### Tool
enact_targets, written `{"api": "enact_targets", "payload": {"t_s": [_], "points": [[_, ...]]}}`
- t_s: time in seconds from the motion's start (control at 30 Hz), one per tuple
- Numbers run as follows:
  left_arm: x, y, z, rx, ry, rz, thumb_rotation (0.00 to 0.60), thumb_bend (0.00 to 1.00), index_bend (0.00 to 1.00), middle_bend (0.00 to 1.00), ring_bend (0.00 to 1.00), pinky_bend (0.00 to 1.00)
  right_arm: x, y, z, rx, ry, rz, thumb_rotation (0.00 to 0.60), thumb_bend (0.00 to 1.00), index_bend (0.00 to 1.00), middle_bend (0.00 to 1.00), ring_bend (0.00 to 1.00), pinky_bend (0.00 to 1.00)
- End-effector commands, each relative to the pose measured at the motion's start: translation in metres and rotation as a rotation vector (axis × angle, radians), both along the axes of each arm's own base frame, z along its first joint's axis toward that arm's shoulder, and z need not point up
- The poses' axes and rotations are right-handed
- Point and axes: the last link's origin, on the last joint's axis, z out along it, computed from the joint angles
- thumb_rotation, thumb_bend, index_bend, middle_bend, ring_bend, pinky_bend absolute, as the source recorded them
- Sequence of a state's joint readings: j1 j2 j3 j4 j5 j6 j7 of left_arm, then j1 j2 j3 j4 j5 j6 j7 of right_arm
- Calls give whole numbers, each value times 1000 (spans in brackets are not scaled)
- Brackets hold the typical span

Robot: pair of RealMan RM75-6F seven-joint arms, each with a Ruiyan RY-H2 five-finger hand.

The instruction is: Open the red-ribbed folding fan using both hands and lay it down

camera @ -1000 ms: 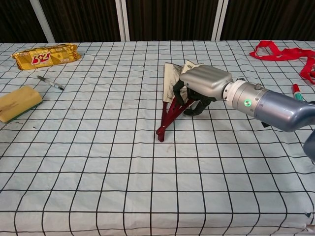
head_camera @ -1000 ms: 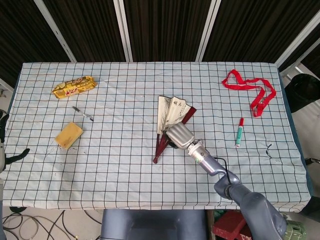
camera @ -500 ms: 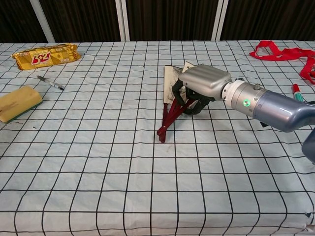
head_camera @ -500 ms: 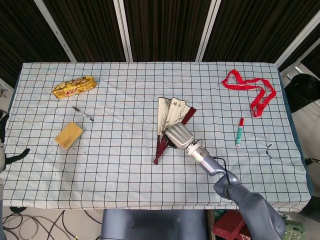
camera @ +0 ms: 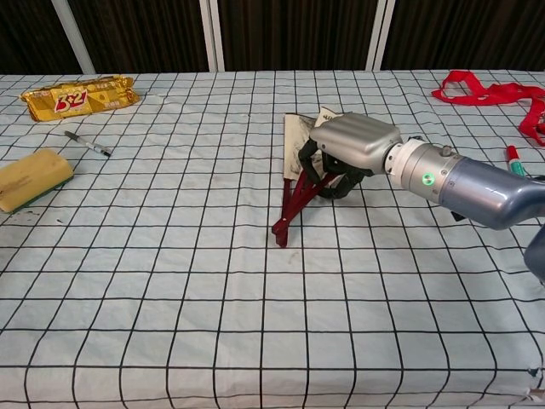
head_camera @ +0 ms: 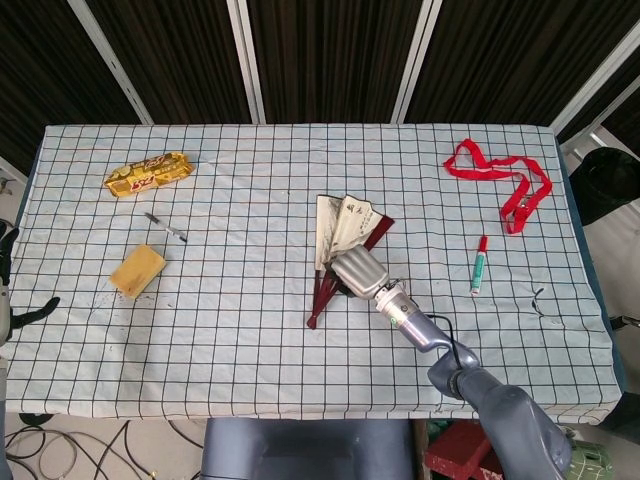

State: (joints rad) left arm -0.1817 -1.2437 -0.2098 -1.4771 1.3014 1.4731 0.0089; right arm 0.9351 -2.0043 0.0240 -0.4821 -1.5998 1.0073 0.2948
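Observation:
The folding fan (head_camera: 340, 222) lies partly spread at the middle of the checked table, its paper leaf toward the far side and its red ribs (camera: 289, 213) running down to the pivot near me. My right hand (head_camera: 358, 270) covers the ribs from the right. In the chest view the right hand (camera: 353, 141) has its dark fingers (camera: 317, 167) curled around the ribs, which slope up from the cloth into it. A sliver of my left hand (head_camera: 10, 305) shows at the left edge, off the table; how its fingers lie is unclear.
A gold snack packet (head_camera: 148, 173) lies at the far left, with a marker (head_camera: 165, 228) and a yellow sponge (head_camera: 137, 270) below it. A red ribbon (head_camera: 500, 175) sits at the far right, and a red-capped pen (head_camera: 480, 264) is right of the fan.
The right hand's fingers have curled a little closer around the red ribs; the fan has barely shifted. The left hand has stayed still.

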Motion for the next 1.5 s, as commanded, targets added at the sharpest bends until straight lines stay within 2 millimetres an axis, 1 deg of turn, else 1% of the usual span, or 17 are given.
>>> {"api": "enact_targets", "payload": {"t_s": [0.03, 0.23, 0.63, 0.93, 0.97, 1.03, 1.3, 1.4, 1.5], "points": [[0, 0, 0, 0, 0, 0, 600, 0, 0, 0, 0, 0, 0, 0, 0, 3, -3, 2, 600, 386, 670, 1000, 1000, 927], [0, 0, 0, 1, -1, -1, 600, 0, 0, 0, 0, 0, 5, 1, 3, 2, -34, 15, 600, 448, 760, 1000, 1000, 928], [1, -1, 0, 6, -10, 1, 600, 0, 0, 0, 0, 0, 27, -5, 15, -11, -139, 34, 600, 477, 815, 1000, 1000, 927], [3, -2, -1, 3, -18, 0, 600, 0, 0, 0, 0, 0, 48, -16, 32, -40, -221, 10, 600, 483, 834, 1000, 1000, 928], [3, -2, -1, 5, -20, 0, 600, 0, 0, 0, 0, 0, 51, -18, 35, -46, -227, 9, 600, 484, 836, 1000, 1000, 928], [4, -1, 0, 9, -24, -2, 600, 0, 0, 0, 0, 0, 66, -28, 46, -78, -244, 26, 600, 484, 839, 1000, 1000, 927], [13, 1, 5, 15, -24, -27, 600, 0, 0, 0, 0, 0, 100, -42, 67, -102, -289, 33, 600, 485, 854, 1000, 1000, 927], [21, 7, 9, 16, -16, -46, 600, 0, 6, 0, 0, 0, 114, -46, 77, -102, -313, 28, 600, 485, 862, 1000, 1000, 927], [33, 20, 12, 17, -12, -80, 600, 0, 29, 0, 0, 0, 123, -48, 85, -105, -319, 28, 600, 484, 866, 1000, 1000, 927]]}}
